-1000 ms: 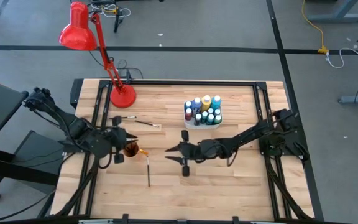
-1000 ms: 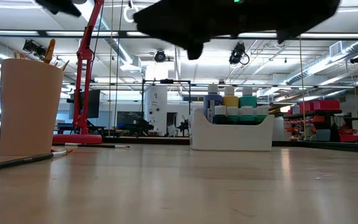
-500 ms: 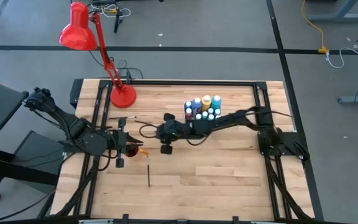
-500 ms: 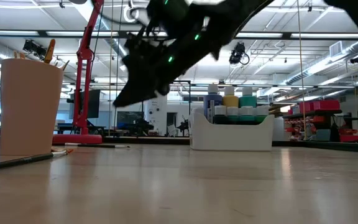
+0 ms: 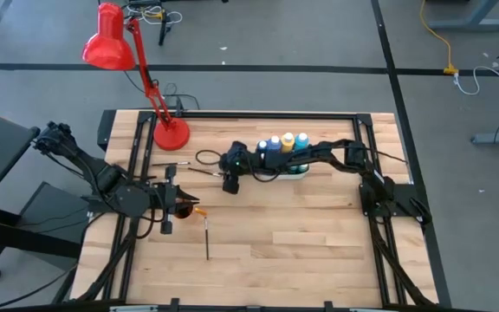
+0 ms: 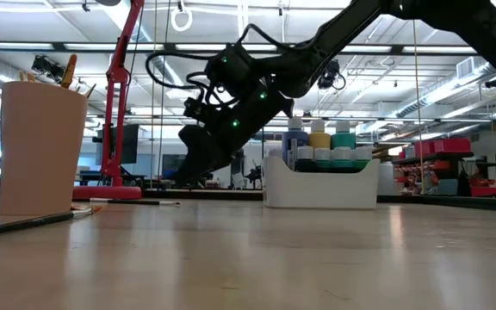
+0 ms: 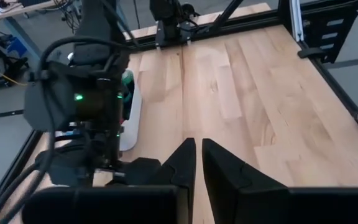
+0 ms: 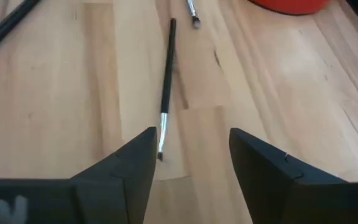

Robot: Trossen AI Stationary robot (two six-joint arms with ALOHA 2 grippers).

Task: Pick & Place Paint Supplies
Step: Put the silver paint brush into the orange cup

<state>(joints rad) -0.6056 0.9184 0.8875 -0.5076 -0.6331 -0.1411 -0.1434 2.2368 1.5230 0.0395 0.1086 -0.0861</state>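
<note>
Right gripper (image 8: 188, 158): fingers spread, low over a loose paintbrush (image 8: 165, 87) near the table's far edge, lined up to pick it.
Left gripper (image 7: 197, 163): fingers together, empty, waiting beside orange cup (image 5: 183, 208).
Paint bottles (image 5: 286, 143): already standing in white tray (image 6: 320, 184).

the paint bottles (image 5: 284, 147) stand upright, packed close together in a white tray (image 6: 320, 188) toward the far side of the bench: blue, yellow and teal ones, several white-capped. one thin dark-handled paintbrush (image 5: 207, 240) lies flat on the bare wood near the front, well apart from the bottles. another dark-handled brush (image 8: 166, 84) with a metal ferrule lies flat near the red lamp base, and a third brush's tip (image 8: 193, 14) shows just beyond it.
</note>
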